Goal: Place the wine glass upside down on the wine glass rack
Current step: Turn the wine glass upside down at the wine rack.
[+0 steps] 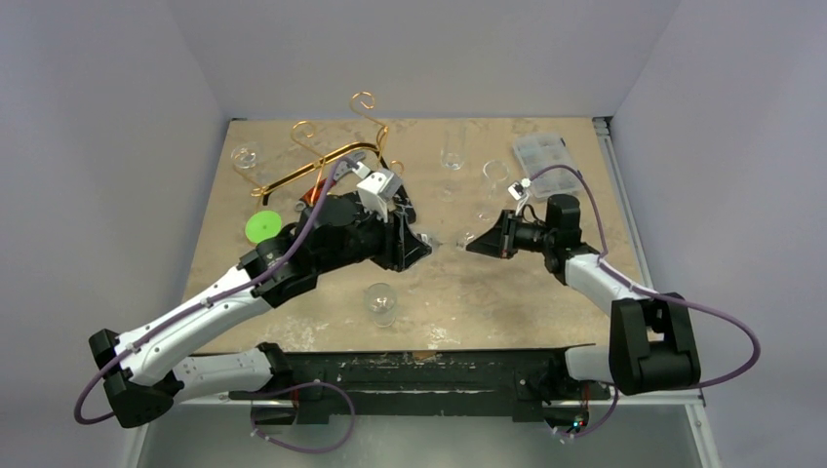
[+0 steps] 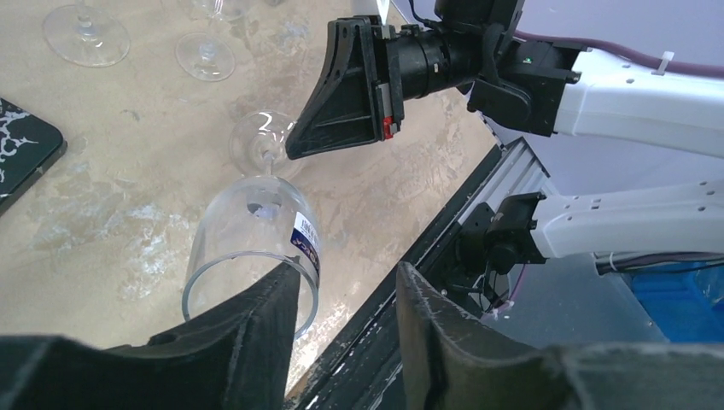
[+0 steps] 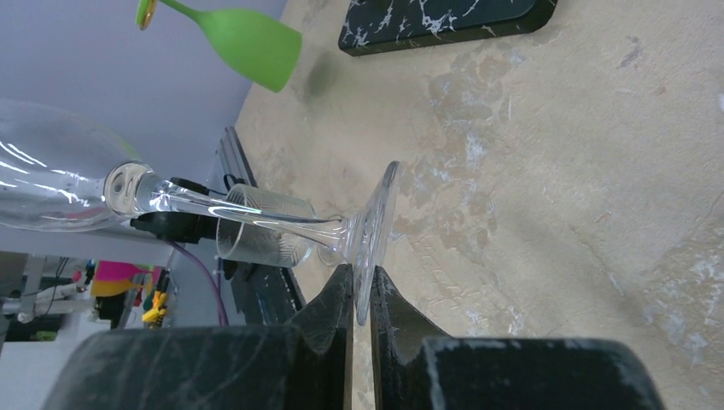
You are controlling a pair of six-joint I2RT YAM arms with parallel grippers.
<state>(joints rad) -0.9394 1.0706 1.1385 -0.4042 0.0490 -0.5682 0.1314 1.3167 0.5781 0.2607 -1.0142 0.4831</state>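
Note:
A clear wine glass (image 1: 451,240) hangs sideways above the table between my two grippers. My right gripper (image 3: 360,272) is shut on the rim of its foot (image 3: 376,222), and the stem runs left to the bowl (image 3: 51,184). In the left wrist view the right gripper (image 2: 341,94) holds the foot, and the bowl (image 2: 248,248), which bears a sticker, points at my left gripper (image 2: 346,269). That gripper is open, with its left finger (image 2: 265,325) at the bowl's rim. The gold wire rack (image 1: 327,161) stands at the back left, behind the left arm.
A green glass (image 1: 261,227) hangs near the rack. A clear glass (image 1: 380,302) stands near the front middle, and more glasses (image 1: 453,146) and a plastic box (image 1: 541,151) stand at the back. A black veined board (image 3: 444,17) lies on the table.

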